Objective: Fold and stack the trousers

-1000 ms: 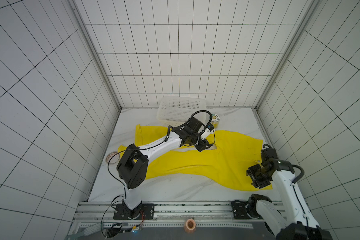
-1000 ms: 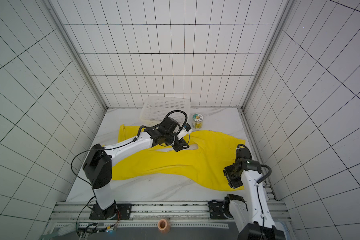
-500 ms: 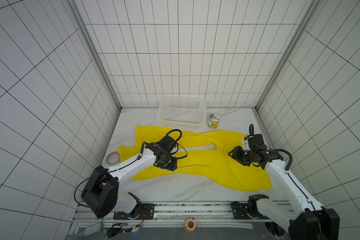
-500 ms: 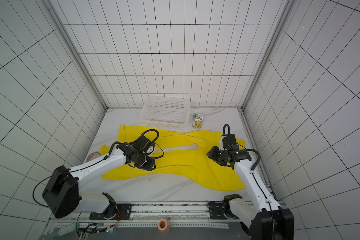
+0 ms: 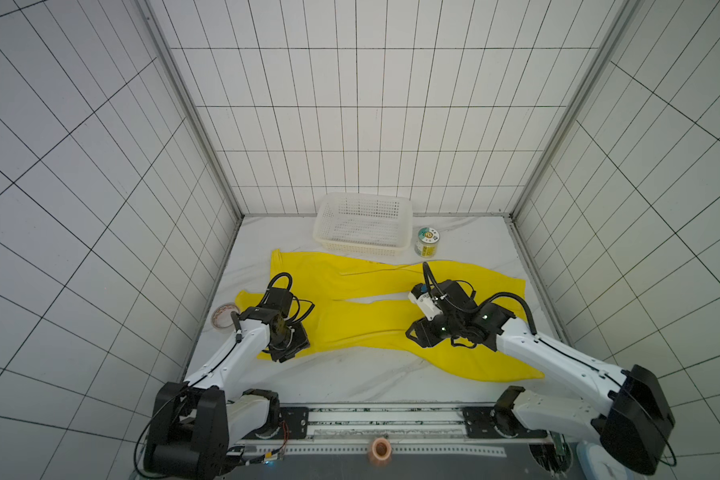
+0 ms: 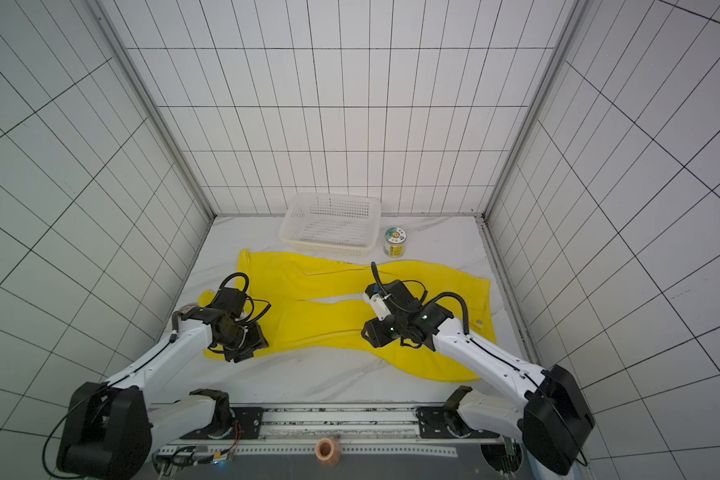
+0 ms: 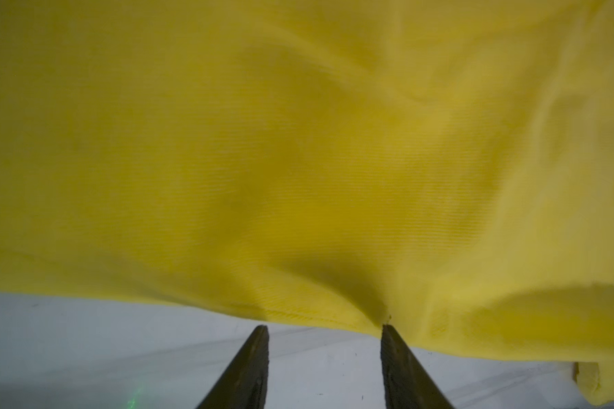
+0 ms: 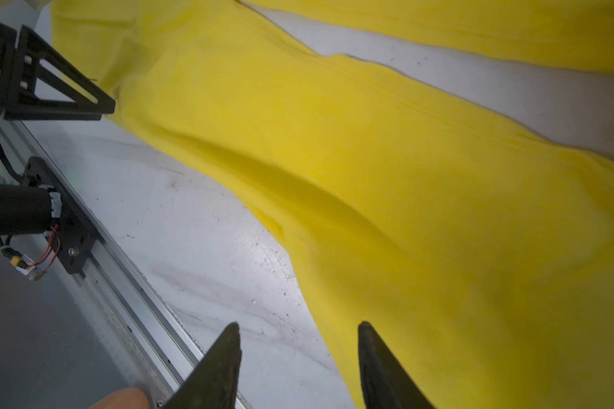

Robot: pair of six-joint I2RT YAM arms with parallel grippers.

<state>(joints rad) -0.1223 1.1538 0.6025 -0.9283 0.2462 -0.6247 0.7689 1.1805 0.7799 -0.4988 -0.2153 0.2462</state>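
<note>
The yellow trousers (image 5: 371,322) are lying unfolded and pretty much flat on the white tabletop (image 5: 350,374), waist on the right, both legs running left with a skinny gap between, lightly wrinkled.

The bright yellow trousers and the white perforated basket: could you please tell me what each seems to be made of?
Bright yellow trousers: woven cloth, perhaps twill, matt; fine ribs and soft folds show in the left wrist view. White perforated basket: probably moulded plastic, smooth, with regular rows of holes.

Both top views look down on the whole table (image 5: 350,380); wrist views closely face the trousers (image 7: 298,159).
</note>
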